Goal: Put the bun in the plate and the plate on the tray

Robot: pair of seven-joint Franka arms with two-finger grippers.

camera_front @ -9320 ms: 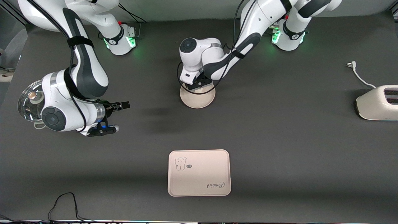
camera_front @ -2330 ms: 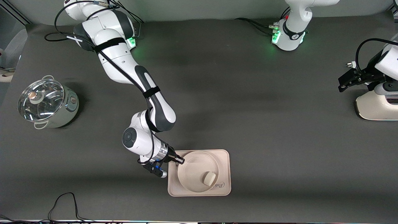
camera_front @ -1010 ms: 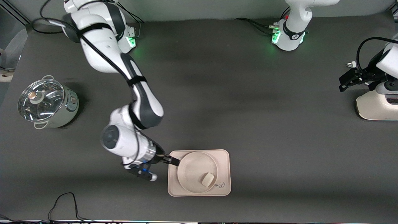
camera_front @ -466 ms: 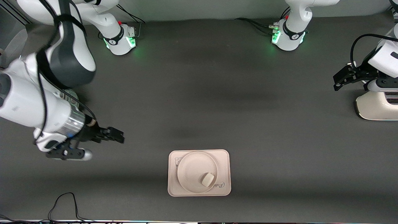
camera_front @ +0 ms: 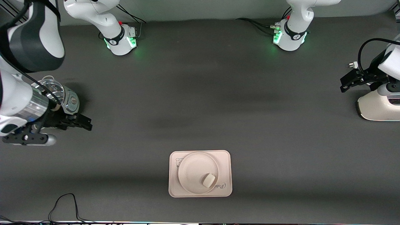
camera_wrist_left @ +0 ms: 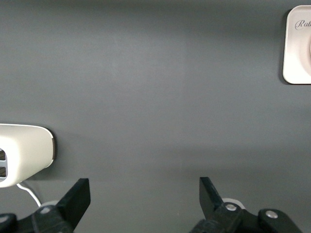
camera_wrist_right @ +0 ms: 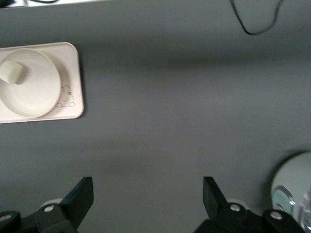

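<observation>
The off-white bun (camera_front: 209,180) lies in the round cream plate (camera_front: 193,170). The plate sits on the rectangular tray (camera_front: 226,162), which lies near the table's front edge. The right wrist view shows the bun (camera_wrist_right: 12,73), the plate (camera_wrist_right: 34,92) and the tray (camera_wrist_right: 73,104) as well. My right gripper (camera_front: 86,122) is open and empty, up over the table beside the pot at the right arm's end; its jaws stand wide apart (camera_wrist_right: 147,187). My left gripper (camera_front: 345,82) is open and empty by the toaster, also wide apart (camera_wrist_left: 144,187), and it waits.
A glass-lidded pot (camera_front: 64,97) stands at the right arm's end, partly covered by that arm. A cream toaster (camera_front: 378,106) with its plug (camera_front: 353,64) stands at the left arm's end. A black cable (camera_front: 62,200) loops by the front edge.
My right gripper let go of the plate on the tray, and the arm drew back and up toward its own end, beside the pot. The left gripper rose and moved far over to the toaster.
</observation>
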